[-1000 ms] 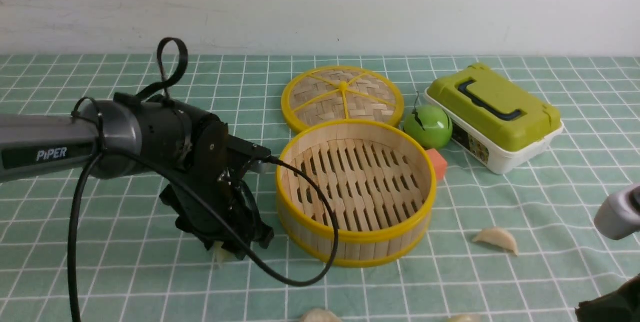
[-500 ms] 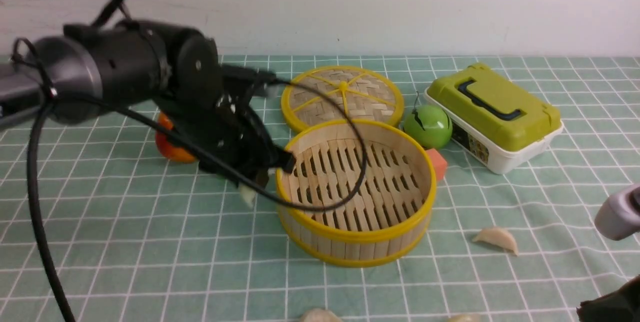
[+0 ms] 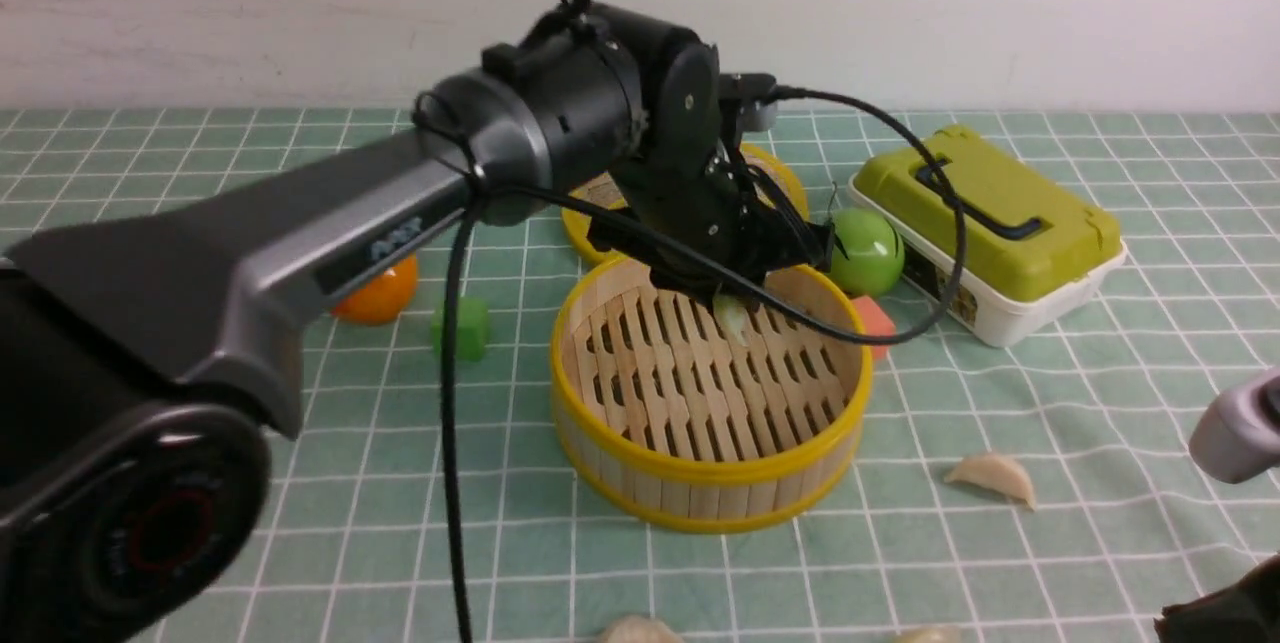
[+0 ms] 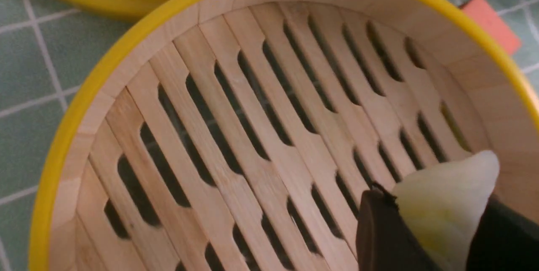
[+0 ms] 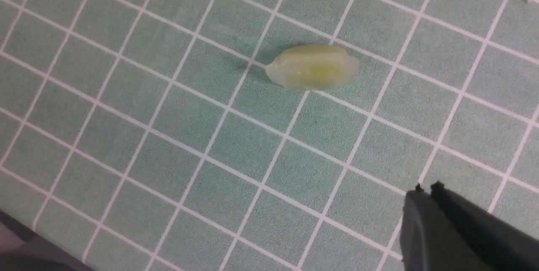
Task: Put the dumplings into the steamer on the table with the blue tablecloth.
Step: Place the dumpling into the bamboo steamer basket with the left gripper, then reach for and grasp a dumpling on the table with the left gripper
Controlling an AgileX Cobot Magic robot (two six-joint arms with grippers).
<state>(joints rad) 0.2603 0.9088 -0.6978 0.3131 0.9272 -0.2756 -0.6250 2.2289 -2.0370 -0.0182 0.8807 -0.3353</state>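
The steamer (image 3: pixel 700 498) stands mid-table on the blue tablecloth (image 3: pixel 300 483). My left gripper (image 3: pixel 735 301) is shut on a pale dumpling (image 3: pixel 733 316) and holds it above the steamer's slatted floor, toward its far side. In the left wrist view the dumpling (image 4: pixel 454 178) sits between the dark fingers (image 4: pixel 379 229) over the steamer (image 4: pixel 84 106). One dumpling (image 3: pixel 992 477) lies right of the steamer; two more (image 3: pixel 640 631) (image 3: pixel 925 635) lie at the front edge. My right gripper (image 5: pixel 426 187) is shut and empty above the cloth, near a dumpling (image 5: pixel 312 66).
The woven lid (image 3: pixel 610 188) lies behind the steamer, partly hidden by my left arm. A green apple (image 3: pixel 865 251), an orange-red cube (image 3: pixel 878 321) and a green-lidded box (image 3: pixel 985 228) are at the back right. An orange-red fruit and a green cube (image 3: pixel 462 328) are on the left.
My left gripper has lifted the dumpling from the cloth left of the steamer and carried it up and right, over the steamer. The right arm has not moved.
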